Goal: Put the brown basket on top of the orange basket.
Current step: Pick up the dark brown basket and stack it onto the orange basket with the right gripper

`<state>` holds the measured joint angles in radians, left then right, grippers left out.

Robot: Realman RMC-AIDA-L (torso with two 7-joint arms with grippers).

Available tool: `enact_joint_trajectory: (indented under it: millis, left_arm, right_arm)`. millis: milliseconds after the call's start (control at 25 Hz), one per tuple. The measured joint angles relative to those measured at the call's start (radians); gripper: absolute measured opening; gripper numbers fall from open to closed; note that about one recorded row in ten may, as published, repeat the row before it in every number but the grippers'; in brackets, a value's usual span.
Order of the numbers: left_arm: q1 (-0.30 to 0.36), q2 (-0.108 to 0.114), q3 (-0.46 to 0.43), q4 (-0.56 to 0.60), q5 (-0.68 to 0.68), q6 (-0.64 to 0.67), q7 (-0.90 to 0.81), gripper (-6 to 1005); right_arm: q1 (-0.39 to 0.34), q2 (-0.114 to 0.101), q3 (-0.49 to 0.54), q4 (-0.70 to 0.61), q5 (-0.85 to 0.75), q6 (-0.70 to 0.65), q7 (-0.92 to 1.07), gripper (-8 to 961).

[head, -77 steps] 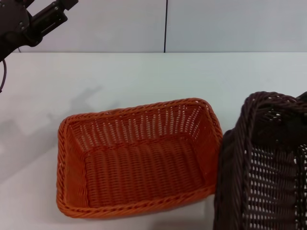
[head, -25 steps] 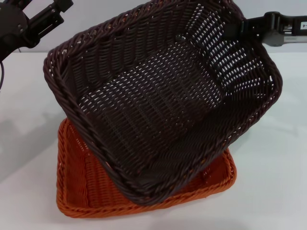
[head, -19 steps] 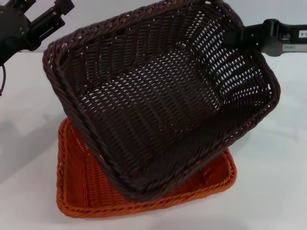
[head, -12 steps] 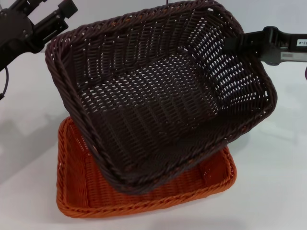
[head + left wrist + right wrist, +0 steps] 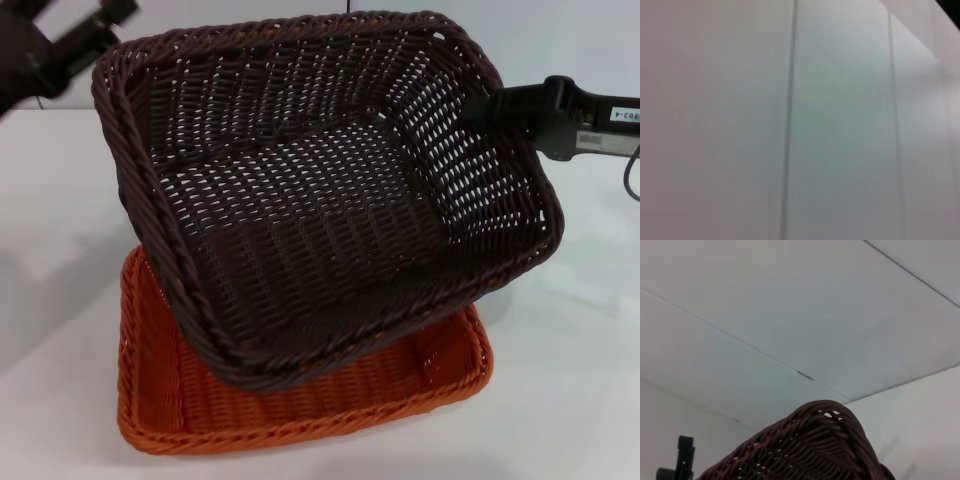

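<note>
The brown basket (image 5: pixel 320 190) hangs tilted in the air over the orange basket (image 5: pixel 160 400), which sits on the white table. My right gripper (image 5: pixel 490 105) is shut on the brown basket's right rim, its arm coming in from the right edge. The brown basket covers most of the orange one; only the orange front, left and right rims show. A corner of the brown basket (image 5: pixel 810 447) fills the bottom of the right wrist view. My left gripper (image 5: pixel 75 40) is raised at the top left, beside the brown basket's far left corner. The left wrist view shows only a pale wall.
The white table (image 5: pixel 580 350) stretches to the right and left of the baskets. A pale wall with a dark seam stands behind.
The brown basket was carried from the right side over the orange basket and has been sinking and levelling over it. The right arm has dropped slightly. The left arm has shifted sideways.
</note>
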<state>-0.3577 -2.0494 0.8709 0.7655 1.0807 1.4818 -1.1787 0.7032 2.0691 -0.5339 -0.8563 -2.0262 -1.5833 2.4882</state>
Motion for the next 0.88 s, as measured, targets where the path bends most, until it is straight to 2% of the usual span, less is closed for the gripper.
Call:
enact_joint_trajectory:
  millis: [320,560,880]
  left_arm:
    - [-0.015,-0.009,-0.137,-0.012,-0.013,-0.050,0.115,826]
    - [-0.024,-0.010,-0.161,-0.091,-0.100,-0.094,0.225,826]
    - [-0.024,-0.009,-0.164,-0.103,-0.122,-0.125,0.246,826]
  right_arm:
    - [-0.002,0.005,-0.003,0.051,0.011,0.014,-0.001,174]
    - [-0.008,0.008,-0.081,0.054,0.053,0.045,-0.005,174]
    - [-0.040,0.012,-0.201,0.052,0.104,0.097,-0.007,174]
